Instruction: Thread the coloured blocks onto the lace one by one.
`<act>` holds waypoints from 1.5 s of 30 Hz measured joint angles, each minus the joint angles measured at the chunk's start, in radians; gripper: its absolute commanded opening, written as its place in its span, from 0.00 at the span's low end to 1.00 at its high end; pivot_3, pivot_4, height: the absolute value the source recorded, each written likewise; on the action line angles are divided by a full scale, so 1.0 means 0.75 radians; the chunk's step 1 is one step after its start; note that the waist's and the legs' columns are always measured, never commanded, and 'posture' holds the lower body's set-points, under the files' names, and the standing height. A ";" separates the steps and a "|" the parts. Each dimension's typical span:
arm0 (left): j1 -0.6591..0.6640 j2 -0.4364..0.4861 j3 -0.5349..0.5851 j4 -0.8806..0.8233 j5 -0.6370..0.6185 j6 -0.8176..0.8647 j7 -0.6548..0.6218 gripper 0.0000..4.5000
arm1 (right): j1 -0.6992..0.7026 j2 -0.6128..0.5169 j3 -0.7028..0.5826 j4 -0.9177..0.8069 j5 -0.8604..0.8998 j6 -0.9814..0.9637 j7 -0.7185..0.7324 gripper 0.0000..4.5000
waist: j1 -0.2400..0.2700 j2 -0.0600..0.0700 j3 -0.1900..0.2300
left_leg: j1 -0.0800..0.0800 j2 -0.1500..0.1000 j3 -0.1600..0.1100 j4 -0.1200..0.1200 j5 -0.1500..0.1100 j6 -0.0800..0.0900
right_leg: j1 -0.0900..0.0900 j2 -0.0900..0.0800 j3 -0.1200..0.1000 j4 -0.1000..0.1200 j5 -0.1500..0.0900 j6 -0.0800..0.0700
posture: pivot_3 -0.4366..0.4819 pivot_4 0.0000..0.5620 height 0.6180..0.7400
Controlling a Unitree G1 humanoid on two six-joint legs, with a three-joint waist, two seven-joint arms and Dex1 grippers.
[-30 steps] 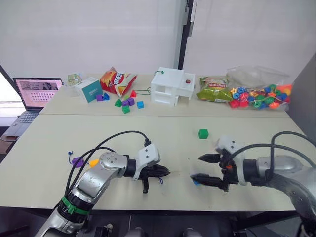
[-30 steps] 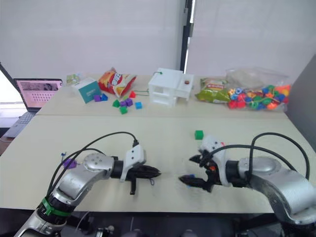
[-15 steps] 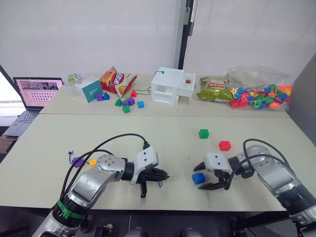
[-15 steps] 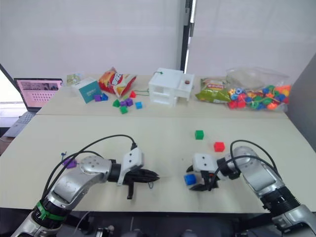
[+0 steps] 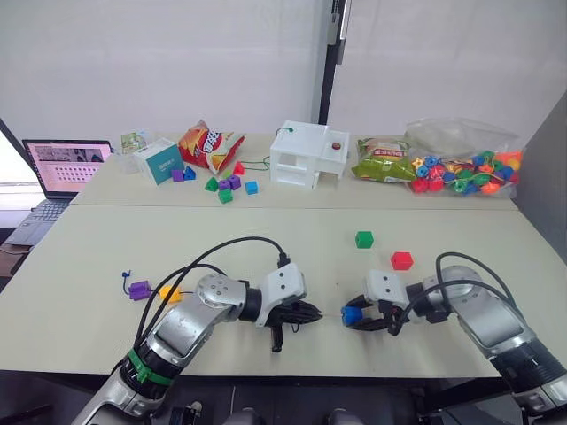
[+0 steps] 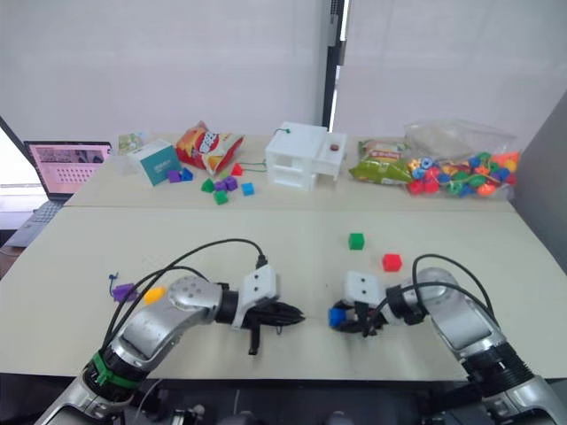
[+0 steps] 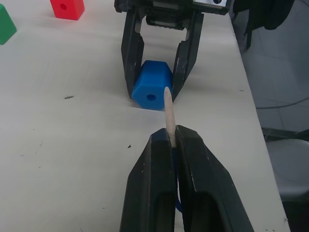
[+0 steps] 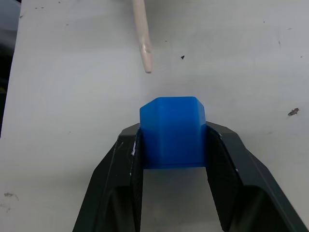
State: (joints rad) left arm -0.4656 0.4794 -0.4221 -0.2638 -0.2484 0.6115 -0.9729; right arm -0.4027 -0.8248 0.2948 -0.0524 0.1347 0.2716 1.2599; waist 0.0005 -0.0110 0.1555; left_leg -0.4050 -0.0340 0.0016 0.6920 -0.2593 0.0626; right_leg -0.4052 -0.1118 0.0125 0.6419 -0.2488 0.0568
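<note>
Right gripper [image 8: 172, 145] now clamped on the blue block [image 7: 151, 90], low centre-right of the head view; half a second ago its fingers were apart just beside the block, so the grasp has only just landed; block sits on the table [image 5: 266, 248] or barely off it, can't tell which. Left gripper [image 7: 172, 154] pinched together on the lace [image 7: 167, 113], stiff pale tip sticking out ahead; it has moved right toward the block since the last frame; tip now just short of the block's hole, slightly off to one side of it in the left wrist view, not yet in.

Meaning: both halves of the next threading are in hand, insertion is next; needs a small lateral correction to line tip and hole.

Still loose: green block [image 5: 364, 239] and red block [image 5: 402, 260] right of centre; purple block [image 5: 138, 289] and yellow-orange block [image 5: 168, 293] at left are already on the lace.
</note>
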 measured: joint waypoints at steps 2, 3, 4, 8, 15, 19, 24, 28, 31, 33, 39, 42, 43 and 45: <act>-0.011 -0.008 -0.012 0.026 0.018 -0.001 0.001 0.00 | 0.008 0.000 -0.003 -0.031 -0.005 0.033 -0.016 0.29 | 0.001 0.000 0.000 | 0.000 0.000 0.000 0.000 0.000 0.000 | 0.000 0.000 0.000 0.000 0.000 0.000 | 0.48 0.27 1.00; -0.011 -0.013 -0.017 0.034 0.021 -0.002 0.000 0.00 | 0.012 0.000 -0.003 -0.038 -0.005 0.039 -0.025 0.29 | 0.001 0.000 0.000 | 0.000 0.000 0.000 0.000 0.000 0.000 | 0.000 0.000 0.000 0.000 0.000 0.000 | 0.48 0.27 1.00; -0.012 -0.016 -0.023 0.042 0.023 -0.002 0.000 0.00 | 0.014 0.000 -0.004 -0.045 -0.005 0.047 -0.030 0.29 | 0.001 0.000 0.000 | 0.000 0.000 0.000 0.000 0.000 0.000 | 0.000 0.000 0.000 0.000 0.000 0.000 | 0.48 0.27 1.00; -0.041 -0.016 -0.051 0.062 0.058 -0.002 -0.002 0.00 | 0.020 0.000 -0.005 -0.064 -0.008 0.064 -0.042 0.29 | 0.001 0.000 0.000 | 0.000 0.000 0.000 0.000 0.000 0.000 | 0.000 0.000 0.000 0.000 0.000 0.000 | 0.48 0.27 1.00; -0.059 -0.047 -0.073 0.099 0.092 -0.002 0.002 0.00 | 0.020 0.000 -0.005 -0.092 -0.019 0.102 -0.050 0.29 | 0.003 0.000 0.000 | 0.000 -0.001 0.000 0.000 0.000 0.000 | 0.000 0.000 -0.001 0.000 0.000 0.000 | 0.48 0.27 1.00; -0.067 -0.057 -0.084 0.114 0.112 -0.002 0.000 0.00 | 0.020 0.000 -0.005 -0.104 -0.019 0.129 -0.053 0.29 | 0.004 0.000 0.000 | 0.000 -0.001 0.000 0.000 0.000 0.000 | 0.000 0.000 -0.001 0.000 0.000 0.000 | 0.48 0.27 1.00; -0.087 -0.083 -0.092 0.141 0.125 -0.002 0.002 0.00 | 0.019 0.000 -0.005 -0.122 -0.020 0.161 -0.057 0.29 | 0.005 0.000 0.000 | -0.001 -0.001 0.000 0.000 0.000 0.000 | 0.000 0.000 -0.001 0.000 0.000 0.000 | 0.48 0.27 1.00; -0.090 -0.101 -0.092 0.151 0.144 -0.002 0.008 0.00 | 0.019 -0.003 -0.006 -0.132 -0.020 0.187 -0.057 0.29 | 0.008 0.000 0.000 | -0.001 -0.001 0.000 0.001 0.000 0.000 | 0.000 0.000 -0.001 0.000 0.000 0.000 | 0.48 0.27 1.00; -0.090 -0.110 -0.092 0.164 0.148 -0.002 0.011 0.00 | 0.020 -0.004 -0.007 -0.141 -0.021 0.202 -0.059 0.29 | 0.010 0.000 0.000 | -0.001 -0.001 0.000 0.001 0.000 0.000 | 0.000 0.000 -0.001 0.000 0.000 0.000 | 0.48 0.27 1.00; -0.091 -0.111 -0.092 0.164 0.149 -0.002 0.009 0.00 | 0.020 -0.004 -0.007 -0.144 -0.021 0.205 -0.060 0.29 | 0.010 0.000 0.000 | -0.001 -0.001 0.000 0.001 0.000 0.000 | 0.000 0.000 -0.001 0.000 0.000 0.000 | 0.48 0.27 1.00; -0.098 -0.121 -0.093 0.165 0.154 -0.002 0.005 0.00 | 0.018 -0.005 -0.009 -0.152 -0.022 0.236 -0.060 0.29 | 0.013 0.000 0.000 | -0.001 -0.001 0.000 0.001 0.000 0.000 | 0.001 0.000 -0.001 0.000 0.000 0.000 | 0.48 0.27 1.00; -0.102 -0.127 -0.094 0.165 0.167 -0.001 0.003 0.00 | 0.013 -0.002 -0.009 -0.153 -0.032 0.245 -0.059 0.29 | 0.014 0.000 0.000 | -0.001 -0.001 0.000 0.002 0.000 0.000 | 0.001 0.000 -0.001 0.000 0.000 0.000 | 0.48 0.27 1.00; -0.104 -0.128 -0.094 0.165 0.168 0.000 0.003 0.00 | 0.012 -0.002 -0.009 -0.153 -0.034 0.246 -0.059 0.29 | 0.014 0.000 0.000 | -0.001 -0.001 0.000 0.002 0.000 0.000 | 0.001 0.000 -0.001 0.000 0.000 0.000 | 0.48 0.27 1.00; -0.106 -0.130 -0.093 0.165 0.169 0.002 0.003 0.00 | 0.009 0.002 -0.009 -0.154 -0.043 0.251 -0.058 0.29 | 0.014 0.000 0.000 | -0.001 -0.001 0.000 0.002 0.000 0.000 | 0.001 0.000 -0.001 0.000 0.000 0.000 | 0.48 0.27 1.00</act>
State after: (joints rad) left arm -0.5449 0.3819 -0.4921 -0.1399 -0.1216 0.6131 -0.9704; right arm -0.3960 -0.8236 0.2883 -0.1682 0.1022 0.4596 1.2160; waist 0.0108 -0.0112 0.1556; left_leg -0.4055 -0.0346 0.0015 0.6935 -0.2593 0.0627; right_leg -0.4043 -0.1118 0.0117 0.6416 -0.2488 0.0571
